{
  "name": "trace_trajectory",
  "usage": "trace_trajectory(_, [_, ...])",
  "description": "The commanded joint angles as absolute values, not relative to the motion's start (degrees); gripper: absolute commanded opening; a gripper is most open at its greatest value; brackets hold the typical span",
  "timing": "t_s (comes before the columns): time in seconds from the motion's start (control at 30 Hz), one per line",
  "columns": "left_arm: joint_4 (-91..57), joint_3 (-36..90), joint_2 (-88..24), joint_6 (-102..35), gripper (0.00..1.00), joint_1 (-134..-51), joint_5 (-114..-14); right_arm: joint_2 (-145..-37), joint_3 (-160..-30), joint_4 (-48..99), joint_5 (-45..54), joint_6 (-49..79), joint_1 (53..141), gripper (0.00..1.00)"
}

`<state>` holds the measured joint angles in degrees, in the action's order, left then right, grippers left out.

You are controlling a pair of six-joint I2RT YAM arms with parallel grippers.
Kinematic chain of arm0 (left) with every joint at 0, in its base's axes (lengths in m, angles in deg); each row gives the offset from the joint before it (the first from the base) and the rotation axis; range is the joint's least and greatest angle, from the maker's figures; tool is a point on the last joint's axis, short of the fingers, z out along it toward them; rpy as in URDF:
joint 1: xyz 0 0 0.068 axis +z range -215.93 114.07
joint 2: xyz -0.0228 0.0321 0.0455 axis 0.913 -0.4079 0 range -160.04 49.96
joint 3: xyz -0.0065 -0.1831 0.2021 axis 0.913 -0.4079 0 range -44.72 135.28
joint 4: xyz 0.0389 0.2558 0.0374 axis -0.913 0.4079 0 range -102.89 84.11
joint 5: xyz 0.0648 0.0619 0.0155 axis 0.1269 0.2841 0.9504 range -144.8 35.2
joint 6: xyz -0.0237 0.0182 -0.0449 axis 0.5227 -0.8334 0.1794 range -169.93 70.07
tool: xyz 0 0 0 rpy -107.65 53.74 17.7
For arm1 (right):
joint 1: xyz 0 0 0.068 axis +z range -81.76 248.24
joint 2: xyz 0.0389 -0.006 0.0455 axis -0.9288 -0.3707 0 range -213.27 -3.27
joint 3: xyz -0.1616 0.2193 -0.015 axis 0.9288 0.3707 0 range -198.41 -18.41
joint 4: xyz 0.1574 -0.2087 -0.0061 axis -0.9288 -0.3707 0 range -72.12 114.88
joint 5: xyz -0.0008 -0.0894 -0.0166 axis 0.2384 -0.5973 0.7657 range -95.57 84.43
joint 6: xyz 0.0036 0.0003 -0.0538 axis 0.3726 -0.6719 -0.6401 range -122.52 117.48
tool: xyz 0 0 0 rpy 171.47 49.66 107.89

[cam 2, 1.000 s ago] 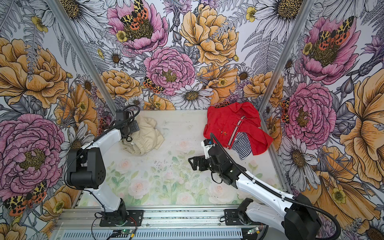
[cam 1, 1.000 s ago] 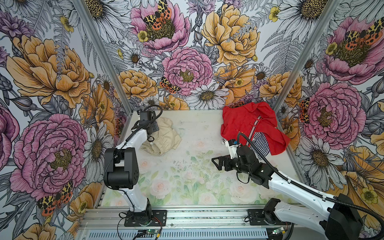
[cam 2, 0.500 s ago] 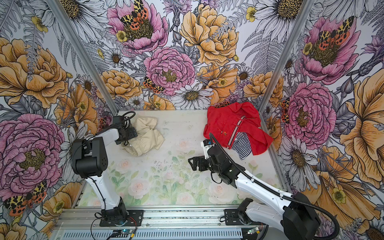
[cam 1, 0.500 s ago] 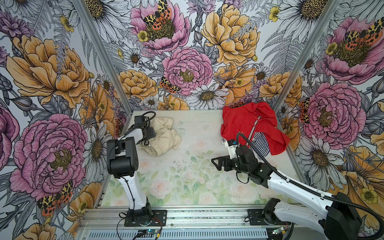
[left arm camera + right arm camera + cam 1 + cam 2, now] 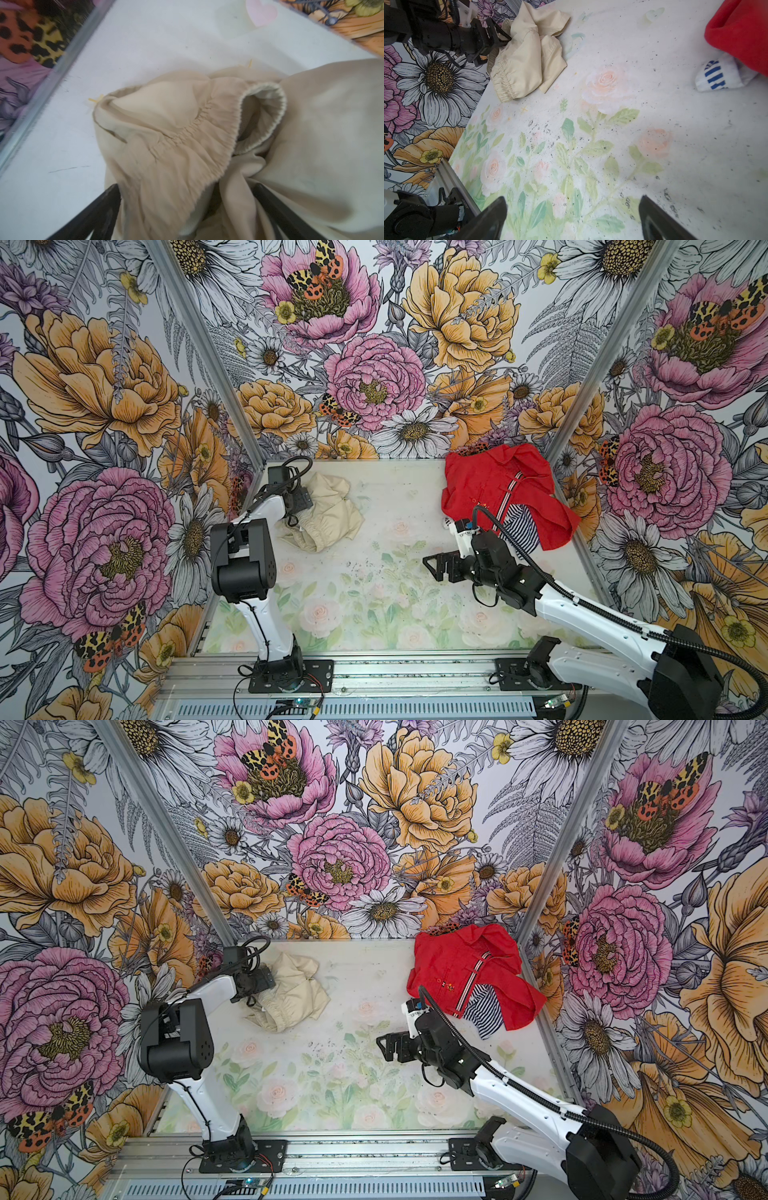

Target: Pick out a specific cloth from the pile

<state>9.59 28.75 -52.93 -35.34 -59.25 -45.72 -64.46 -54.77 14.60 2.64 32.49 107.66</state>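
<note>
Left wrist view puts the cloth (image 5: 166, 133) right under my left gripper (image 5: 187, 187): its jaws stand wide apart with a bunch of cream fabric lying between them, not pinched. In both top views the cloth lies crumpled on the table (image 5: 374, 601) at its far left edge, well apart from the pile (image 5: 505, 497), whose red shirt (image 5: 478, 485) covers a striped garment (image 5: 521, 526) at the far right. The right gripper (image 5: 573, 199) hangs over bare table short of the pile, its jaws also spread and holding nothing. I judge this garment light, limp and thin: it will sag and trail from any single pinch, and a smooth loose panel could slip out from between the jaws. The gathered waistband (image 5: 207, 116) looks the best place to bite, since the elastic ridge and doubled layers give something thick to clamp. I would close on that band and lift slowly, watching that no trailing leg drags or snags as it comes off the table
</note>
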Motion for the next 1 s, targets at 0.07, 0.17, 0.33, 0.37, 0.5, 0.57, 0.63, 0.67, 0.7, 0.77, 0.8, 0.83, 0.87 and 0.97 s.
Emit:
trace_trajectory(0.07, [9.1,21.5,-37.1,-31.2,0.99,-60.3,-37.5,-62.2,-58.4,14.1,5.4,30.6,102.9,0.99])
trace_trajectory(0.17, [8.3,14.0,-25.4,-28.5,0.99,-62.4,-36.2,-60.6,-59.3,13.2,6.9,29.4,97.9,0.99])
trace_trajectory(0.33, [-1.7,-5.8,-0.9,-32.1,0.99,-73.4,-24.0,-53.7,-55.6,12.4,-4.6,24.5,91.3,0.99])
trace_trajectory(0.37, [-6.2,-11.3,3.7,-34.6,0.99,-75.1,-21.8,-52.2,-54.2,12.5,-9.8,22.7,90.7,1.0])
trace_trajectory(0.5, [-18.7,-26.6,15.5,-39.6,0.99,-76.2,-17.1,-47.7,-48.9,14.3,-24.9,16.6,89.1,1.0])
trace_trajectory(0.57, [-24.1,-31.9,17.9,-40.9,0.99,-76.3,-17.2,-45.2,-45.6,16.7,-28.2,13.4,88.6,0.99])
trace_trajectory(0.63, [-29.6,-35.5,17.7,-41.5,0.99,-75.9,-17.3,-42.9,-43.2,18.6,-30.3,11.5,88.1,0.99])
trace_trajectory(0.67, [-31.4,-36.4,16.4,-41.3,0.99,-75.4,-17.9,-42.0,-41.5,20.4,-31.7,10.5,88.0,0.99])
trace_trajectory(0.7, [-32.2,-36.7,14.9,-40.9,0.99,-74.7,-19.2,-41.3,-39.7,22.6,-33.0,9.6,87.9,1.0])
trace_trajectory(0.77, [-36.1,-37.0,9.8,-40.5,0.99,-72.4,-23.6,-39.6,-36.7,26.8,-35.0,7.7,87.3,1.0])
trace_trajectory(0.8, [-39.2,-37.4,7.0,-40.8,0.99,-71.3,-25.9,-38.9,-35.5,28.9,-35.5,6.3,87.3,1.0])
trace_trajectory(0.83, [-43.0,-37.9,3.8,-41.3,0.99,-70.1,-28.4,-38.4,-33.7,32.1,-36.2,5.5,87.2,0.99])
trace_trajectory(0.87, [-46.8,-38.4,0.6,-41.8,0.99,-69.2,-29.8,-38.3,-32.1,35.2,-36.9,4.7,87.1,0.99])
trace_trajectory(0.97, [-53.3,-37.1,-7.0,-42.3,0.99,-66.2,-34.8,-40.6,-30.3,38.4,-38.2,4.4,86.4,0.99])
